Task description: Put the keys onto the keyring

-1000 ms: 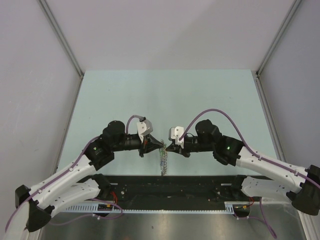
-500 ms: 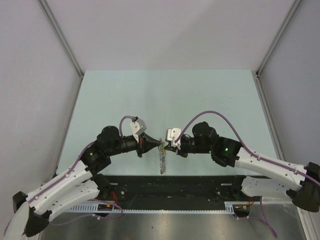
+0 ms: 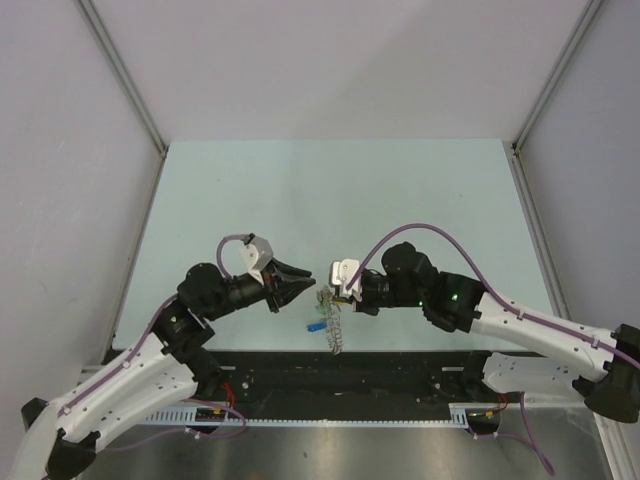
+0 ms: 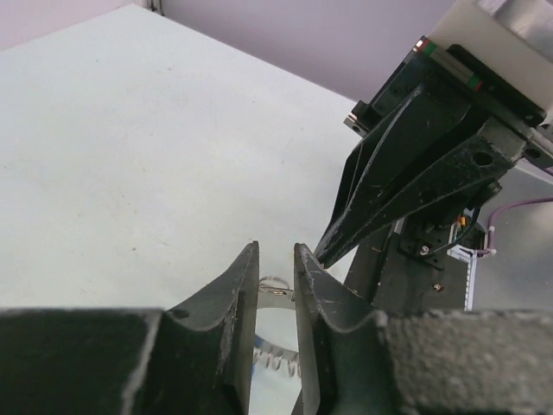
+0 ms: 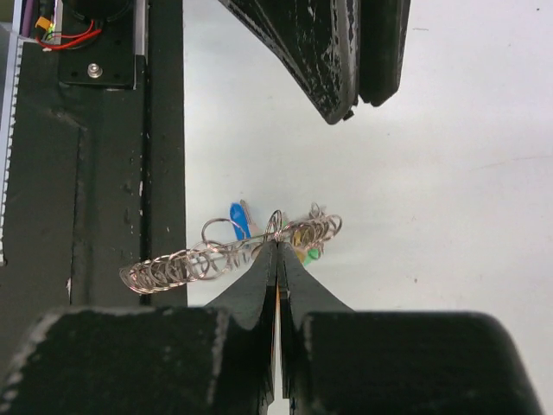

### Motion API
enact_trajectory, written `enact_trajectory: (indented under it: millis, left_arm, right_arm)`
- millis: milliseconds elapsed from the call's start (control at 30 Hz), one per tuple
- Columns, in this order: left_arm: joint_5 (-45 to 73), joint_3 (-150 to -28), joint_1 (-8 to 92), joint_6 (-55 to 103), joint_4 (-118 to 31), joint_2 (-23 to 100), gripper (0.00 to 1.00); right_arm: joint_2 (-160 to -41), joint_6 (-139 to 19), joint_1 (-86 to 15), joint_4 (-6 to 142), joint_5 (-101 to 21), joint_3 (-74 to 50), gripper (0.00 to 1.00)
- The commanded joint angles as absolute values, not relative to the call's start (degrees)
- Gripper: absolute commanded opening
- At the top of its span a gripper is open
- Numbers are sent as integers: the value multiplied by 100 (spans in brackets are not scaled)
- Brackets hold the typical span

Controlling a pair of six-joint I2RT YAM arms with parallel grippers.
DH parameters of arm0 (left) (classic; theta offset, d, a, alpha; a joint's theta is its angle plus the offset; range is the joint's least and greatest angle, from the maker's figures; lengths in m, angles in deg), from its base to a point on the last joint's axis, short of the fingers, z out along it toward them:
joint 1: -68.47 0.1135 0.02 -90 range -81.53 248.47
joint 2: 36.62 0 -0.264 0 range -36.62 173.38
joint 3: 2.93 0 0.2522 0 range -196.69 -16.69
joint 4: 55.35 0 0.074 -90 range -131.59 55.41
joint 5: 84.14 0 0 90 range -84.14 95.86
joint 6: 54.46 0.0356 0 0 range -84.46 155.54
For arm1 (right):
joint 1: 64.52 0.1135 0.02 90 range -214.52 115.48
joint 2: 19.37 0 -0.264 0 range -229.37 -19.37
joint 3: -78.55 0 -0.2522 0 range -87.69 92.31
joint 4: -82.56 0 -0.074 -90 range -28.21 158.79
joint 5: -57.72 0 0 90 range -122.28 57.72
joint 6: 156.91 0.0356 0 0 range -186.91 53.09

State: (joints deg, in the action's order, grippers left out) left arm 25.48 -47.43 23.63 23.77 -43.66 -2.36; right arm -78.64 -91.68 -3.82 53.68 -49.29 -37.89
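Note:
The keyring [image 5: 199, 259], a long grey coil of small wire loops, hangs from my right gripper [image 5: 277, 243], which is shut on one of its loops. The keys [image 5: 312, 254] cluster at that pinch point: green and yellow-orange heads, plus a blue head [image 5: 236, 220] dangling beside them. From above, the keyring [image 3: 337, 330] droops below the right gripper [image 3: 333, 293], with the blue head [image 3: 316, 325] to its left. My left gripper [image 3: 305, 292] sits just left of it, open and touching nothing. In the left wrist view, its jaws [image 4: 275, 259] frame a loop of the keyring [image 4: 278, 289].
The pale green table [image 3: 330, 200] is ringed by grey walls. A black base rail [image 3: 340, 370] runs along the near edge, right under the hanging coil. The two grippers face each other a short way apart.
My left gripper has opened, let go of the keyring and drawn back to the left. The coil now hangs from the right gripper alone, and the blue head has swung out.

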Motion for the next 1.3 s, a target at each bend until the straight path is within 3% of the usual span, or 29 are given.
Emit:
enact_trajectory:
  millis: [0, 233, 467, 1067, 1167, 1233, 1267]
  left_arm:
    - [2405, -4745, 2391, 2481, -4476, -348, 29]
    - [3335, -5193, 2531, 3535, -3721, 90, 51]
    - [4786, -5668, 2839, 5020, -2841, 899, 57]
    - [6079, -6099, 2778, 5611, -2683, 2007, 31]
    - [6000, -6099, 2734, 5611, -2656, 2051, 23]
    - [5974, -6090, 2707, 5593, -2656, 2042, 12]
    - [5904, -6090, 2690, 5585, -2648, 2034, 0]
  right_arm:
    - [-7861, -9459, -335, 5167, -4941, -3232, 0]
    - [-7931, -9635, -300, 4841, -5047, -3004, 0]
    - [-7966, -9653, -256, 4761, -5143, -2960, 0]
    - [-7931, -9688, -203, 4770, -5275, -2951, 0]
    - [-7949, -9679, -203, 4788, -5302, -2951, 0]
    - [-7958, -9670, -195, 4796, -5302, -2951, 0]
    - [-7949, -9653, -195, 4788, -5267, -2951, 0]
